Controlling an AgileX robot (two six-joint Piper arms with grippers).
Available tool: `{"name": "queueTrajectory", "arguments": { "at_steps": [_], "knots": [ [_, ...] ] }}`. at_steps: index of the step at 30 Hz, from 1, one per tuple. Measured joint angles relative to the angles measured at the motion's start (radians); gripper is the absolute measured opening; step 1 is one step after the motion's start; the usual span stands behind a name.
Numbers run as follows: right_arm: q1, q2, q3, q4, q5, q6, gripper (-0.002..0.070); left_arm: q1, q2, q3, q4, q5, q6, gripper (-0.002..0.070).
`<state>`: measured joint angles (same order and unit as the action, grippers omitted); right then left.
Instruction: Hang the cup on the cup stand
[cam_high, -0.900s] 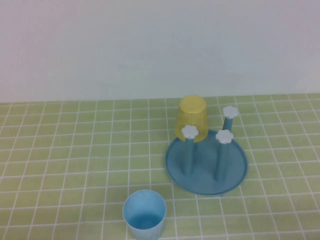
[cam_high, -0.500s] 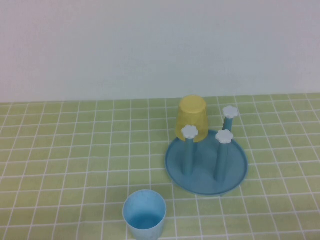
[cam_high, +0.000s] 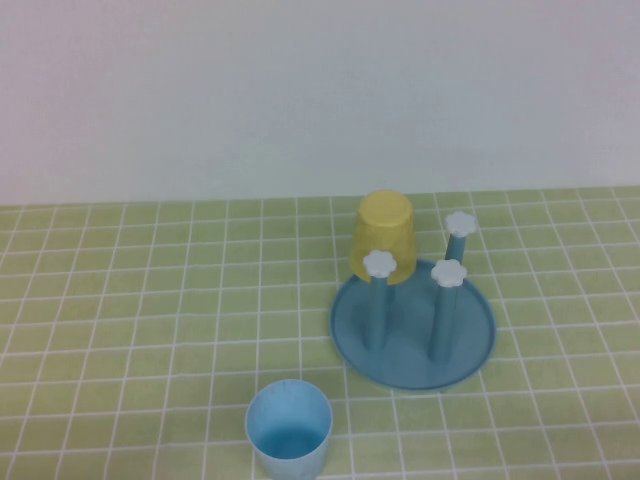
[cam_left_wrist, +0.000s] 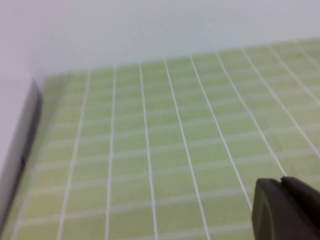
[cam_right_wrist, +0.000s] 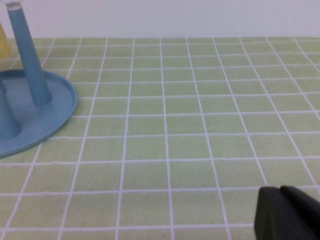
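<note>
The light blue cup (cam_high: 289, 428) stands upright, mouth up, near the table's front edge. The cup stand (cam_high: 413, 322) is a round blue base with three visible upright pegs topped by white flower caps, right of and behind the cup. A yellow cup (cam_high: 383, 237) hangs upside down on a peg at its back left. Neither arm shows in the high view. My left gripper (cam_left_wrist: 281, 182) is shut and empty over bare tiles. My right gripper (cam_right_wrist: 280, 191) is shut and empty, right of the stand's base (cam_right_wrist: 30, 112).
The table is covered with a green tiled cloth (cam_high: 150, 300). A white wall runs behind it. The table's left edge with a dark strip (cam_left_wrist: 22, 150) shows in the left wrist view.
</note>
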<state>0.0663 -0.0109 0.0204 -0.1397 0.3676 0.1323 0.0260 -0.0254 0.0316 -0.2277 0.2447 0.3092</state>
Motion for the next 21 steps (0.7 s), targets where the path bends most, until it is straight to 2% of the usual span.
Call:
{"name": "queueTrajectory", "arguments": {
  "at_steps": [4,10,16,21],
  "knots": [
    [0.000,0.000,0.008,-0.004,-0.063,0.000,-0.0001,0.000,0.000,0.000,0.000,-0.156,0.000,0.0000],
    [0.000,0.000,0.008,-0.006,-0.328,0.000,-0.0001,0.000,0.000,0.000,-0.002,-0.374,0.011,0.0000],
    [0.000,0.000,0.008,-0.008,-0.621,0.000,-0.0001,0.000,0.000,0.000,-0.003,-0.406,0.015,0.0000],
    [0.000,0.000,0.008,-0.008,-0.712,0.000,-0.0001,0.000,0.000,0.000,-0.003,-0.485,-0.001,0.0000]
  ]
}}
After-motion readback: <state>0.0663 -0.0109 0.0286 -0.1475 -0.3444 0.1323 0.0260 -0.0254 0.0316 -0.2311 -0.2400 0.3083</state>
